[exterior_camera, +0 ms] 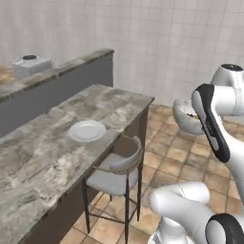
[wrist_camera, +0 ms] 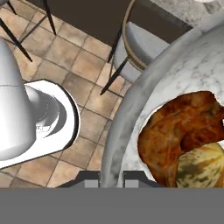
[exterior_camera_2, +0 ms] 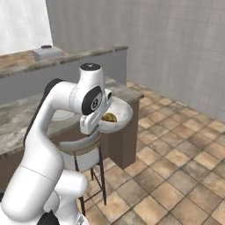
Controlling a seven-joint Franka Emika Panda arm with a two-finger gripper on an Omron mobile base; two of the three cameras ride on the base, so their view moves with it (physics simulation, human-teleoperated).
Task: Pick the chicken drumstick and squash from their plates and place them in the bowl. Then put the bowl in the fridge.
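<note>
Flat, even rendered light, moderately bright, no clear source direction. Shadows soft and weak: faint dark patch under the stool [exterior_camera: 116, 176] on the tiled floor [exterior_camera_2: 184, 158]. No glare; the counter [exterior_camera: 43, 152] marble looks matte. Base views are low-res and slightly soft, jagged edges on tile lines. Hand view close-up (textures smeared, blocky): the bowl [wrist_camera: 131, 113] rim looks blurred. No edge distortion noticeable.

The robot arm [exterior_camera_2: 52, 132] is smooth, shiny white and made of fat round tubes. Its joints have black bands and round dark caps.
</note>
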